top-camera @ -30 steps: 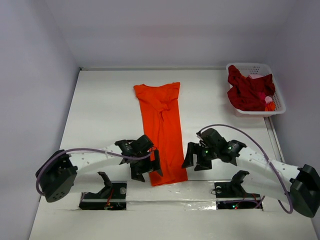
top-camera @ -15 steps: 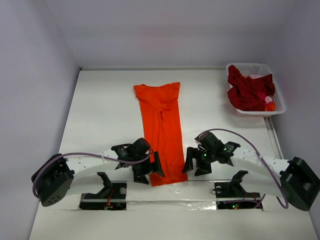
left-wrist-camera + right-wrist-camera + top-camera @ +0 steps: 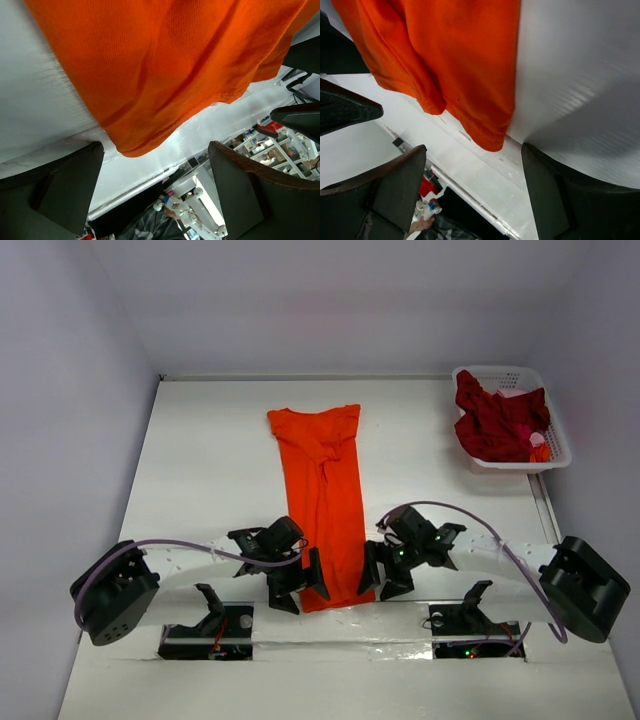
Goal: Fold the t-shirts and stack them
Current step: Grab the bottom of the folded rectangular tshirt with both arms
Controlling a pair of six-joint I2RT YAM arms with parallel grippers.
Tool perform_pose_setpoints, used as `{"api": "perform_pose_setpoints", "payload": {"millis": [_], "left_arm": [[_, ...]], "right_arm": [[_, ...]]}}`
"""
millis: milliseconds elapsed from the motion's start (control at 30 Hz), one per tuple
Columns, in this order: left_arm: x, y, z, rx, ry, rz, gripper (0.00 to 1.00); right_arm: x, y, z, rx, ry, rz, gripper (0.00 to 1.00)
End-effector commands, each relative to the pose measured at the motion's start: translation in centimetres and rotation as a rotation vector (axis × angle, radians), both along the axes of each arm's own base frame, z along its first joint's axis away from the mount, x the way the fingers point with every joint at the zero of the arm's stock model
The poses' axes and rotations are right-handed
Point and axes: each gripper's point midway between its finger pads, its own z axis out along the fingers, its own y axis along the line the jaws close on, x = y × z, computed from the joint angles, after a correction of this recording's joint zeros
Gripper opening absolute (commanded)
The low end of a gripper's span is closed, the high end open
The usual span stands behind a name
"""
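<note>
Soft, light and limp, the orange t-shirt (image 3: 325, 500) lies in a long strip mid-table, its near hem corners, likely the best holds, framed by the spread-jawed left gripper (image 3: 298, 588) and right gripper (image 3: 381, 578); the crimson t-shirt (image 3: 495, 425) stays bunched in the basket (image 3: 560, 456).

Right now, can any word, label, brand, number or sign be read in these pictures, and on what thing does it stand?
No text can be read.
The orange t-shirt: plain, no print or tag showing.
The crimson t-shirt and the white basket: no lettering.
The clutter beyond the table edge: too small and blurred to read.
</note>
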Motion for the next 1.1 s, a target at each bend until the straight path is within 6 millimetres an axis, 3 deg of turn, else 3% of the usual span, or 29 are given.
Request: {"api": "perform_pose_setpoints", "payload": {"millis": [0, 433, 700, 967, 1067], "left_arm": [[-1.6, 2.8, -2.8, 0.122, 0.035, -0.027, 0.87], [-1.3, 2.9, -3.1, 0.146, 0.031, -0.027, 0.69], [-1.6, 3.2, -3.5, 0.156, 0.044, -0.024, 0.51], [-1.6, 3.2, -4.3, 0.172, 0.051, -0.026, 0.49], [-1.6, 3.2, -4.5, 0.172, 0.053, -0.027, 0.4]], "right_arm": [[0.2, 0.5, -0.4, 0.003, -0.014, 0.011, 0.82], [0.4, 0.8, -0.4, 0.01, -0.028, 0.0, 0.71], [0.7, 1.0, -0.7, 0.001, -0.033, -0.002, 0.62], [0.6, 1.1, -1.3, 0.003, -0.018, 0.005, 0.56], [0.6, 1.1, -1.2, 0.003, -0.018, 0.005, 0.54]]}}
